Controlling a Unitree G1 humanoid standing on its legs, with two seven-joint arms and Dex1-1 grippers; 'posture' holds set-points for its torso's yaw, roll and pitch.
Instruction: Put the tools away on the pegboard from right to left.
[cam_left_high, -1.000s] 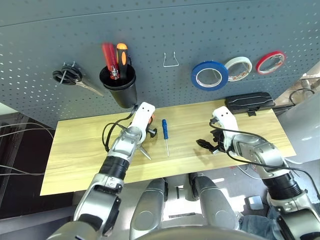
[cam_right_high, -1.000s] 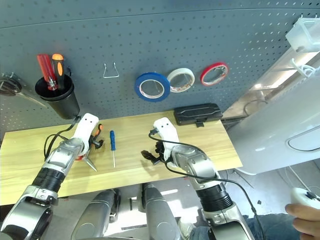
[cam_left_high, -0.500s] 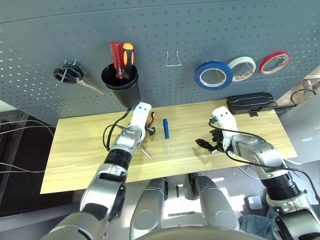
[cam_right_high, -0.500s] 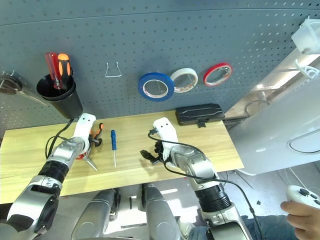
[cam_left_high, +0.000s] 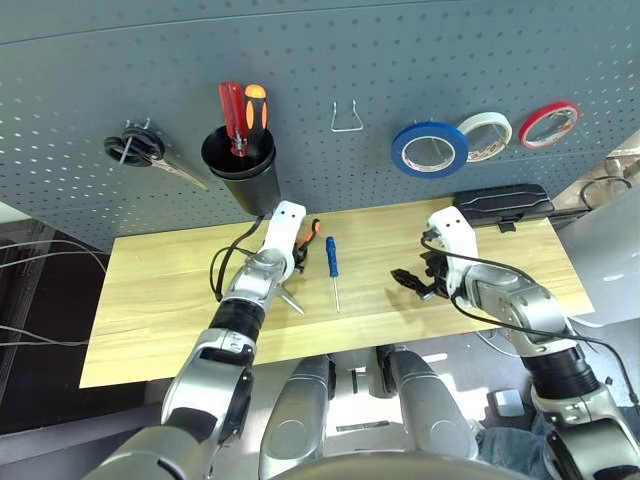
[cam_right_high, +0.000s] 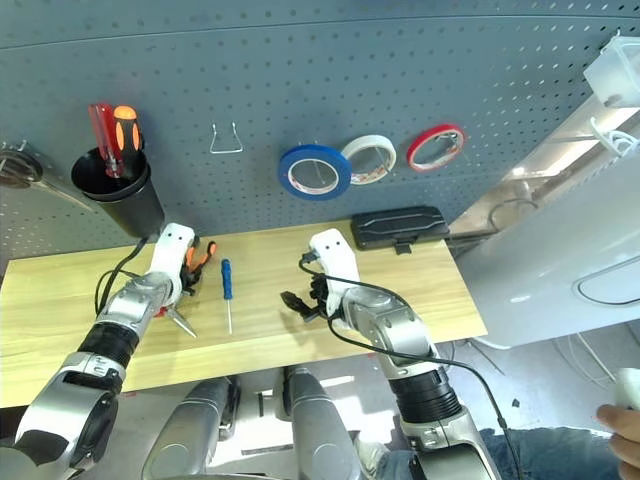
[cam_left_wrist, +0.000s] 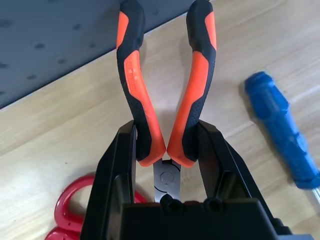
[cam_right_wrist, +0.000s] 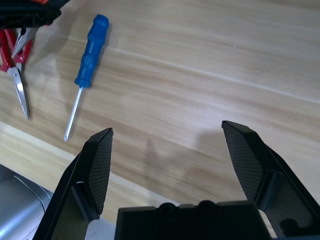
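While gripping the pliers (cam_left_wrist: 165, 95) low on the two orange-and-black handles, just above the metal joint, the left claw (cam_left_wrist: 167, 150) is squeezing from both sides, fingers (cam_left_wrist: 117, 165) pressed tight on the rubber. Holding them just over the desk (cam_left_high: 150, 300), close under the pegboard (cam_left_high: 400, 60). Probably feeling hard and a bit heavy for their size, with soft grippy handles that should not slip. Likely pinching near the joint to stop the handles from springing apart, but guessing the long nose end could swing down.

Lying flat on the desk just beside the pliers: the slim blue screwdriver (cam_left_high: 331, 263), light and round, so likely to roll; best taken by the fat blue handle. Peeking out right by the left claw: the red scissors (cam_left_wrist: 67, 210), with sharp tips, safer held near the loops.

Hanging already on the pegboard: the blue tape roll (cam_left_high: 429, 149), next to a white tape roll (cam_left_high: 485, 137) and a red tape roll (cam_left_high: 548, 123). Standing in the black cup (cam_left_high: 241, 180): a red screwdriver (cam_left_high: 231, 112) and an orange-black screwdriver (cam_left_high: 254, 110). Waiting bare between cup and tape: a wire hook (cam_left_high: 346, 118).

Hovering over bare desk, well apart from the tools: the right claw (cam_right_wrist: 170, 145), spread wide and holding nothing.
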